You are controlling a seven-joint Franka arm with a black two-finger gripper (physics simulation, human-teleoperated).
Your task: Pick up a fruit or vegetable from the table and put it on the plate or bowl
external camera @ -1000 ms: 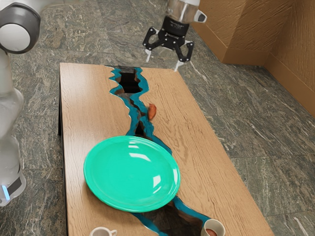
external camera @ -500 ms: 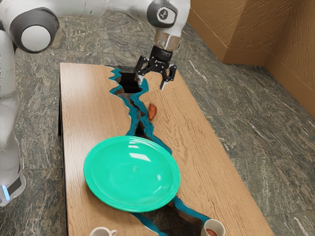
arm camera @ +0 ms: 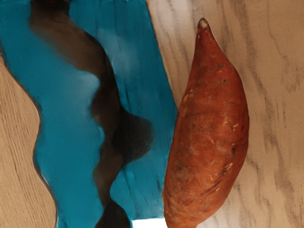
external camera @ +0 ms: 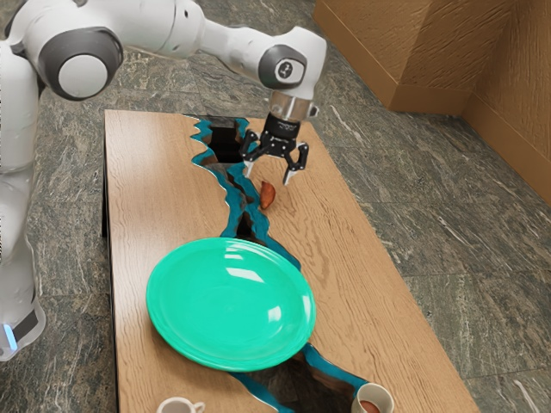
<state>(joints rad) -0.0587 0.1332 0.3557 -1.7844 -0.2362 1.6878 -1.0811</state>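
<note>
1. Sweet potato (external camera: 268, 194) (arm camera: 209, 133) lies flat on the table (external camera: 370, 275), past the middle toward the far edge, right along the blue resin seam (external camera: 230, 203) (arm camera: 137, 71), on the seam's side toward the exterior view's right.
2. Gripper (external camera: 269, 175) hangs just above it, fingers spread wide, holding nothing.
3. Green plate (external camera: 172, 297) sits near, toward the near edge, straddling the seam.
4. White cup (external camera: 176, 405) and tan cup (external camera: 373, 400) stand at the near edge, well apart from the sweet potato.

Wooden table (external camera: 370, 275), sweet potato (external camera: 268, 194), green plate (external camera: 230, 303), cups (external camera: 373, 400) (external camera: 178, 406)
</note>
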